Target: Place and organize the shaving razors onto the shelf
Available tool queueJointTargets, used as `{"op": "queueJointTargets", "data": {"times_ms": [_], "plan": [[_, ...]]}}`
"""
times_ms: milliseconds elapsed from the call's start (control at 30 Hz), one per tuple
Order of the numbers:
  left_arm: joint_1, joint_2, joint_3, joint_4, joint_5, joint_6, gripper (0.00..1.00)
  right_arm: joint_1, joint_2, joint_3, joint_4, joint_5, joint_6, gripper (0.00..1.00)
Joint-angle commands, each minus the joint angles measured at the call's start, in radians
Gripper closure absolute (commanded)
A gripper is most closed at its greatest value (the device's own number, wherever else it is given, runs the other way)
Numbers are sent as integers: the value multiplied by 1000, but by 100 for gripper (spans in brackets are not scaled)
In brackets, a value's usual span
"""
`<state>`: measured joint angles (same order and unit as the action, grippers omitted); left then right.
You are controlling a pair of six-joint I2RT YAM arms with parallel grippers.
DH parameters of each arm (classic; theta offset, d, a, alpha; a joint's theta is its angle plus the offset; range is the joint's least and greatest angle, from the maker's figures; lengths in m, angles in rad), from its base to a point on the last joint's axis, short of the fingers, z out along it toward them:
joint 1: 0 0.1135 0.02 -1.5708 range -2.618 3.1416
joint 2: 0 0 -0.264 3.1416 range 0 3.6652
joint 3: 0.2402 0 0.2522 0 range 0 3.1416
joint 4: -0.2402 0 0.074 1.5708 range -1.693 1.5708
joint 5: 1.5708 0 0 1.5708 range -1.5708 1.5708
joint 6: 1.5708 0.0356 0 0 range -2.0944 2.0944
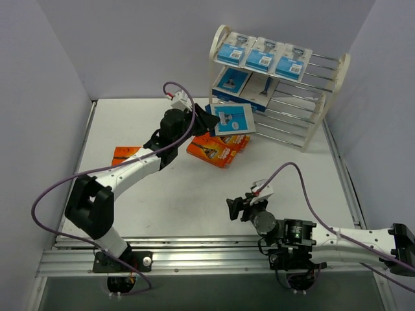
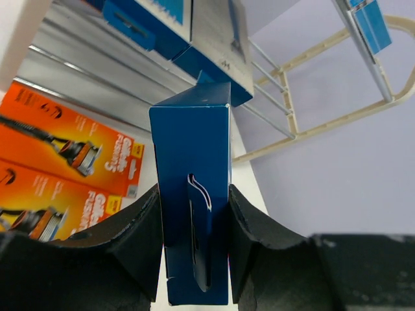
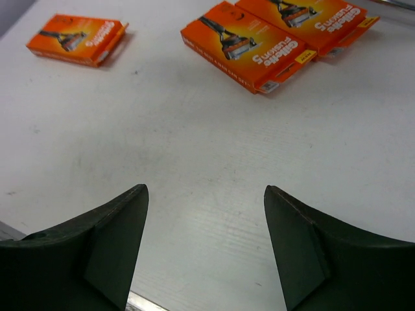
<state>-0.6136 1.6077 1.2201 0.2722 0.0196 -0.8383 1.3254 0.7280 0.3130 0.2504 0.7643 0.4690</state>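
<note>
My left gripper (image 1: 209,120) is shut on a blue razor pack (image 1: 232,119) and holds it in the air just in front of the cream shelf (image 1: 322,123), near its middle tier. In the left wrist view the pack (image 2: 194,188) stands edge-on between my fingers (image 2: 133,236). Three blue packs (image 1: 262,55) lean on the top tier and two more (image 1: 232,83) sit on the middle tier. Two orange boxes (image 1: 213,150) lie on the table below the held pack; a third (image 1: 126,155) lies at the left. My right gripper (image 1: 235,208) is open and empty over bare table.
The shelf stands at the back right against the grey wall, its wire tiers (image 2: 285,103) showing in the left wrist view. The orange boxes also show in the right wrist view (image 3: 249,42). Purple cables loop from both arms. A metal rail (image 1: 194,249) runs along the near edge.
</note>
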Motion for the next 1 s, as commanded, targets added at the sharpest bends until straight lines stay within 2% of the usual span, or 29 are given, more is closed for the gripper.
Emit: {"op": "queueJointTargets", "data": {"times_ms": [0,100,200,333,567,833,967], "plan": [[0,63,96,173,51,-36,98,9,-114,23,-26,88,-9,32],[-1,138,137,229,75,-56,98,6,-116,55,-97,174,40,31],[-12,202,186,285,127,-70,98,-6,-60,89,-129,193,60,30],[-31,238,245,231,183,-77,98,-15,14,115,-163,196,92,30],[-31,68,62,150,59,-87,98,-35,-62,80,-132,199,77,29],[-51,118,88,280,287,-116,98,-55,-79,80,-135,184,77,30],[-49,201,128,369,376,-151,98,-54,-252,29,-65,139,-9,30]]}}
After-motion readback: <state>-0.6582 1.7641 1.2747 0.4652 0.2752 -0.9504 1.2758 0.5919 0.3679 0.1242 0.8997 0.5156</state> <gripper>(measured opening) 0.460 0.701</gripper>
